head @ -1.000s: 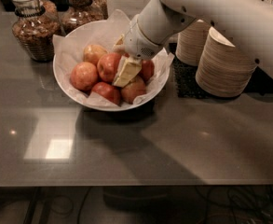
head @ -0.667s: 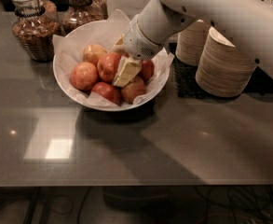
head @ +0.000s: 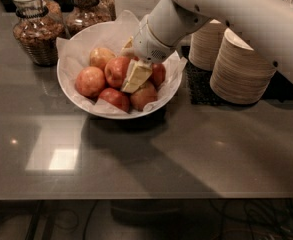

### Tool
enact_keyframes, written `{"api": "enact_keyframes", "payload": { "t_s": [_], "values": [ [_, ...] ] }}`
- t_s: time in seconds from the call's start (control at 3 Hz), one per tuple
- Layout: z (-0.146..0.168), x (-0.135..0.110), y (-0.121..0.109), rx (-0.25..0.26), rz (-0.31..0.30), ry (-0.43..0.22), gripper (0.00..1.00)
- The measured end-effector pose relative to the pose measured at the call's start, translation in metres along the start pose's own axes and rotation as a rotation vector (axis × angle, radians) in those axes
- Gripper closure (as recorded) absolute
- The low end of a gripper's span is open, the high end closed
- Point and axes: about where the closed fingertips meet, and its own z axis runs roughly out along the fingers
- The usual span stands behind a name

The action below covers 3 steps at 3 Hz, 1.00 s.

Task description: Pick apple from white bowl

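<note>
Large round white bowl (head: 136,115) with smooth sides: stands upright on the glossy grey table (head: 196,159), toward the rear left. Lined with crinkled white paper (head: 72,51), which rises past the rim at the back and both sides. Holds a heap of about six round red-and-yellow apples (head: 90,81), all touching; a paler, yellowish one at the back left, redder ones along the front and right. Cream-coloured pincer (head: 135,78) down inside the bowl at the middle of the heap, against the central red apple (head: 117,70) just to its left, covering part of those on the right.
</note>
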Motion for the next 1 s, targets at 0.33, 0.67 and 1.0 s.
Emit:
{"api": "enact_keyframes", "payload": {
  "t_s": [0.33,0.67,1.0],
  "values": [
    [-0.046,-0.007,-0.005,0.043,0.002,-0.043,1.00],
    [-0.094,-0.011,-0.008,0.094,0.018,-0.100,1.00],
    [-0.094,-0.011,-0.008,0.093,0.018,-0.100,1.00]
  ]
}}
